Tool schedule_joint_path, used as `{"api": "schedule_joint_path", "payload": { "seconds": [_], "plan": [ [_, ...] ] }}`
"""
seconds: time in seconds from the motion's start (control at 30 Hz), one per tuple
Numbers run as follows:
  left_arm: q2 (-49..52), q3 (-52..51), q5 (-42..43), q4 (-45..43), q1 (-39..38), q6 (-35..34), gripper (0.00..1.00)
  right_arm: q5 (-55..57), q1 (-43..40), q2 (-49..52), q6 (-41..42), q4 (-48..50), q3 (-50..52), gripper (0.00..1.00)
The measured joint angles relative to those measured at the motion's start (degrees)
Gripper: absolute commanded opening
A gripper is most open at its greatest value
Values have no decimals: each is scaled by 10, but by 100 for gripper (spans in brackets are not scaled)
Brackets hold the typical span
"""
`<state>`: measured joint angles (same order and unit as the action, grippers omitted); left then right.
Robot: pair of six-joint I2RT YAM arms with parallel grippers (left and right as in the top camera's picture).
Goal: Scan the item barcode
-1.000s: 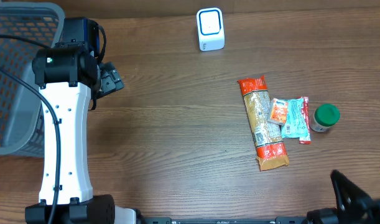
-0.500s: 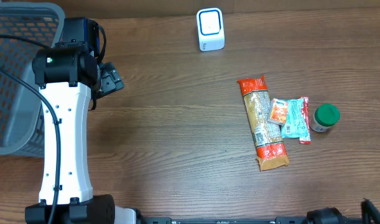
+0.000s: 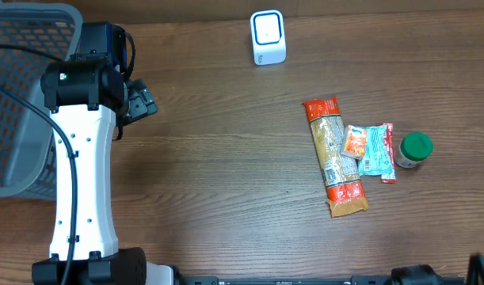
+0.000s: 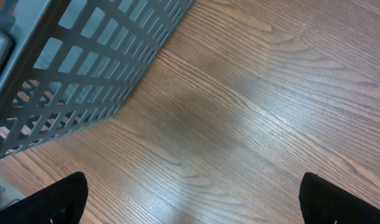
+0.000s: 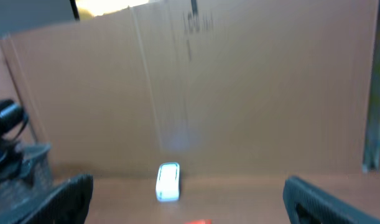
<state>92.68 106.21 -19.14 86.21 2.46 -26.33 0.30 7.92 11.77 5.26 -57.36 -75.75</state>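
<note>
looks like the very start of this one, nothing picked up yet. the left hand is spread as wide as it goes with nothing between its fingers, hanging over bare worktop just beside the grey basket at the upper left of the overhead. the right hand is wide open and empty too, and in the overhead it's only a sliver at the bottom right corner.

the stuff to scan sits at the right middle of the overhead: a long pasta packet, an orange sachet and a teal sachet touching it, and a green-lidded jar just beside those. the scanner stands at top centre, well apart from the pile. can't tell which item is meant or where any barcode is.

my guess for the next move: the right hand drops over that pile, closes on one item and carries it to the scanner, barcode side facing the window.

view differences – only the overhead shows the items. the right wrist cam looks level across the worktop, blurry, with the scanner low in the middle against a cardboard wall the overhead doesn't show. the left wrist cam gives just wood grain and basket mesh.
</note>
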Motion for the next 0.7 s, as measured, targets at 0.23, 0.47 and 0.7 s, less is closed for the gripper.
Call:
{"api": "schedule_joint_path", "payload": {
  "seconds": [0.23, 0.47, 0.7],
  "plan": [
    [0, 0, 0, 0, 0, 0, 100, 2, 0, -61, -16, 250, 198, 100],
    [0, 0, 0, 0, 0, 0, 100, -6, 0, -105, -23, 577, 403, 100],
    [0, 0, 0, 0, 0, 0, 100, -38, 0, -109, -23, 815, 599, 100]
  ]
}}
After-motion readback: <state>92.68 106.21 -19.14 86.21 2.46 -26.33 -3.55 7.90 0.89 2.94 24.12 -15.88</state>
